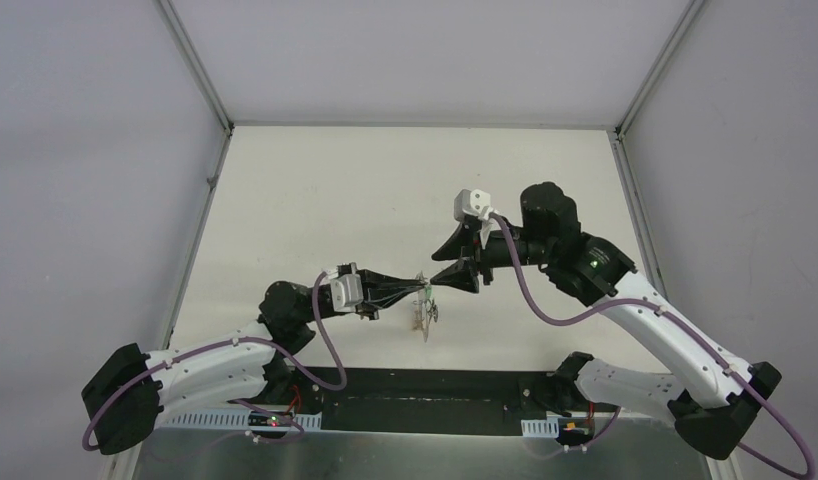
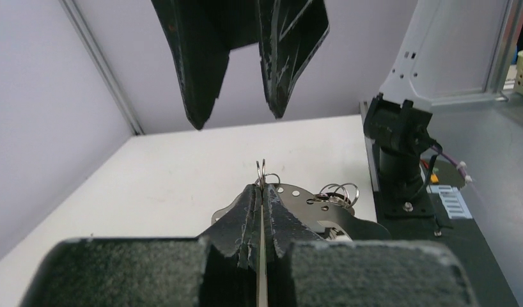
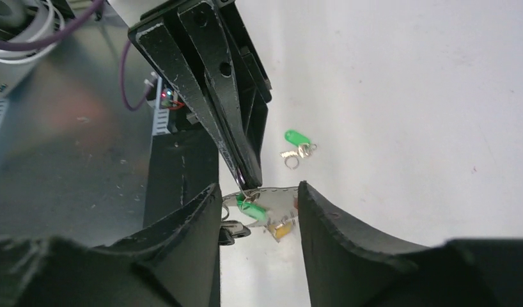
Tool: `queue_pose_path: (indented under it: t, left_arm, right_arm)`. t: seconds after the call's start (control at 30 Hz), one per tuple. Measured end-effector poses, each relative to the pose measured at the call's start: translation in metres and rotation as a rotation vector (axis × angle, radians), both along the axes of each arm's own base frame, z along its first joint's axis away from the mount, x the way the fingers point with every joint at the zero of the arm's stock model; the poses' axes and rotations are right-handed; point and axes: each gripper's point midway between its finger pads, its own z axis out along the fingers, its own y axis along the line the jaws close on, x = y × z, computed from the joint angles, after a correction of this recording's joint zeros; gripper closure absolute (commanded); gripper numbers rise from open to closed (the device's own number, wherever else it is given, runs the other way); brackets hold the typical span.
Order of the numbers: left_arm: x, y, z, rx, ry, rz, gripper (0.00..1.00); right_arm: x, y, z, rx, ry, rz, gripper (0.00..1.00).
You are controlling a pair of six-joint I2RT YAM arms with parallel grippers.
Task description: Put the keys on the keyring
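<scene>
My left gripper [image 1: 419, 287] [image 2: 262, 187] is shut on the thin wire of the keyring [image 2: 261, 167], which pokes out past its fingertips. Below it hang a grey holed metal plate [image 2: 304, 203] [image 3: 275, 195], a green-capped key [image 3: 253, 210], a yellow cap [image 3: 282, 231] and a black-capped key [image 3: 232, 233]; the bunch [image 1: 425, 312] hangs well above the table. My right gripper [image 1: 434, 268] [image 3: 259, 187] is open, its fingers either side of the bunch and touching nothing. A second green-capped key [image 3: 296, 137] lies on the table with small rings.
The white table [image 1: 385, 190] is walled on three sides. Loose small rings [image 2: 339, 191] sit on the table. The right arm's base [image 2: 399, 147] and the dark front rail [image 1: 425, 385] are well away from the bunch, toward the front.
</scene>
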Motion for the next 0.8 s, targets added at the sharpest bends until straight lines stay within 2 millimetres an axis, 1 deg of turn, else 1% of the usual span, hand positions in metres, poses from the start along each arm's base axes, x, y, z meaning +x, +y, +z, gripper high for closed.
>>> queue_pose_path:
  t: [0.13,0.23,0.3,0.5,0.63,0.73,0.8]
  left_arm:
    - [-0.004,0.005,0.019,-0.081,-0.062,-0.003,1.0]
    - [-0.008,0.008,0.029,-0.119,-0.094,-0.009,1.0]
    - [-0.01,0.009,0.035,-0.139,-0.111,-0.012,1.0]
    - [-0.014,0.013,0.044,-0.173,-0.142,-0.019,1.0]
    - [-0.016,0.013,0.045,-0.174,-0.148,-0.027,1.0]
    - [-0.016,0.013,0.045,-0.175,-0.146,-0.028,1.0]
    - [-0.016,0.013,0.045,-0.176,-0.145,-0.029,1.0]
  right_arm:
    - [-0.006,0.008,0.004,0.068,0.007,0.058,0.61]
    - [-0.009,0.013,0.002,0.104,0.015,0.092,0.7]
    - [-0.011,0.014,0.001,0.123,0.019,0.11,0.71]
    - [-0.017,0.018,0.015,0.19,-0.004,0.16,0.73]
    - [-0.022,0.019,0.023,0.23,-0.025,0.189,0.82]
    - [-0.025,0.02,0.026,0.247,-0.024,0.21,0.82]
    - [-0.026,0.02,0.027,0.252,-0.022,0.219,0.79]
